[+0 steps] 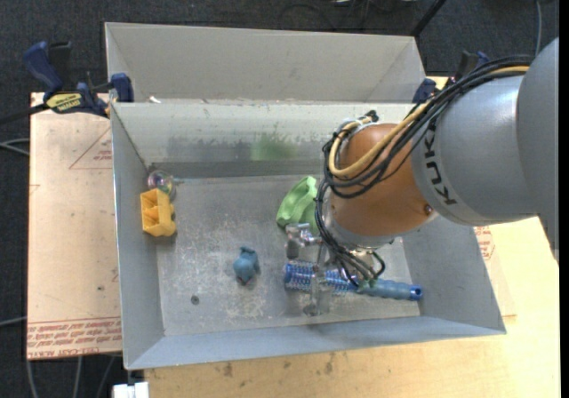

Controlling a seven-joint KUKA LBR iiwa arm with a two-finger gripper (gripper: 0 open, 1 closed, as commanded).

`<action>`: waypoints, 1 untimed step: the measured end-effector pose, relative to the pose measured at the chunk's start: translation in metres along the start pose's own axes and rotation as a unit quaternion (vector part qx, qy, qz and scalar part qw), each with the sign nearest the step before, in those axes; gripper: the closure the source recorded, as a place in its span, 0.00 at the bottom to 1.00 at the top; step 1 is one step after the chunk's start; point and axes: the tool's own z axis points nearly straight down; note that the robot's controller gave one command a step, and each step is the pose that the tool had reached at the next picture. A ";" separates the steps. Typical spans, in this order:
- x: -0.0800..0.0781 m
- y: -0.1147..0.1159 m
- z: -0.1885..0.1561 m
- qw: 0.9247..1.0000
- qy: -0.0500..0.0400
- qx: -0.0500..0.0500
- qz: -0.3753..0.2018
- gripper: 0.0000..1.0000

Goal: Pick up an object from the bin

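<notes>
My gripper (pixel 308 274) is low in the bin's front right part, under the arm's orange cover. It is open, with one finger behind and one in front of the bristled head of a blue brush (pixel 300 278). The brush lies flat on the floor, its blue handle pointing right towards the bin's right wall. A crumpled light green thing (pixel 296 201) lies just behind the gripper, partly hidden by the cover. A small blue lump (pixel 246 265) sits on the floor to the left of the brush.
An orange-yellow block (pixel 157 212) lies by the left wall, with a small clear, purplish thing (pixel 160 181) just behind it. The arm and its cables cover the bin's right middle.
</notes>
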 end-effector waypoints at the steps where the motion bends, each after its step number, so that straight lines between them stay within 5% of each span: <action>1: -0.010 0.015 0.030 0.988 0.000 0.000 -0.152 0.00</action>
